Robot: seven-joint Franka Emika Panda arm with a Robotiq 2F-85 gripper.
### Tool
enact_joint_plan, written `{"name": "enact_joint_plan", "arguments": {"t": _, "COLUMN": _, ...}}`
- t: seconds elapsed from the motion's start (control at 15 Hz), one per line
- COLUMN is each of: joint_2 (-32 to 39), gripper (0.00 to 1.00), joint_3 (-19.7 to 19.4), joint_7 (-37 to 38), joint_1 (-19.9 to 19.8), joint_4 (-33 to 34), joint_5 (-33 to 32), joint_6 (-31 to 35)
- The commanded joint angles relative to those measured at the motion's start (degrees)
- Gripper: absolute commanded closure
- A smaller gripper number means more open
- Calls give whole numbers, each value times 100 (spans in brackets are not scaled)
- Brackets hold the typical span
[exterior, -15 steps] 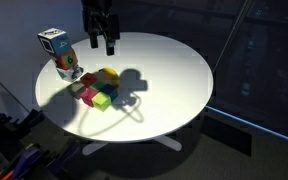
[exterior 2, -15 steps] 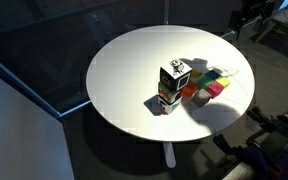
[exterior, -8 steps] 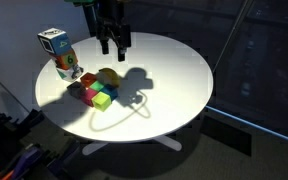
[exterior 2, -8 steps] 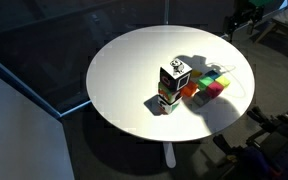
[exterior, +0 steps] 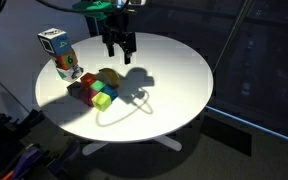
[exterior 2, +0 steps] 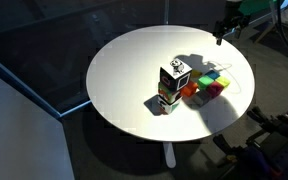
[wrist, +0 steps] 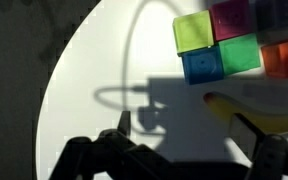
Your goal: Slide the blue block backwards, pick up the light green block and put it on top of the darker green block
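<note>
Pincer (exterior: 121, 56), black, prongs wide apart and empty, over smooth round white table (exterior: 174, 80).

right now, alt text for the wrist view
Open hand above a white table, holding nothing. At top right, a tight cluster of blocks: light green, magenta, blue, darker green, orange, with a banana in shadow beside them.

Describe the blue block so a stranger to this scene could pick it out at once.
On the round white table, find the tight cluster of small cubes beside the yellow banana. In the wrist view the blue block sits at the cluster's edge, against the light green block and the darker green block; those neighbours are green, it is blue.
</note>
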Motion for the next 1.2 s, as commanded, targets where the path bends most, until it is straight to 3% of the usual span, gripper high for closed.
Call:
{"name": "enact_joint_plan", "arguments": {"t": 0.0, "joint_2": 111, "gripper": 0, "joint_3": 113, "joint_7": -397, "joint_1": -123, "joint_4": 106, "joint_5": 399, "joint_6": 94}}
{"name": "enact_joint_plan", "arguments": {"t": 1.13, "joint_2": 287, "gripper": 0, "joint_3": 38, "joint_7": -323, "joint_1": -34, "joint_4": 47, "joint_5": 379, "joint_6": 123}}
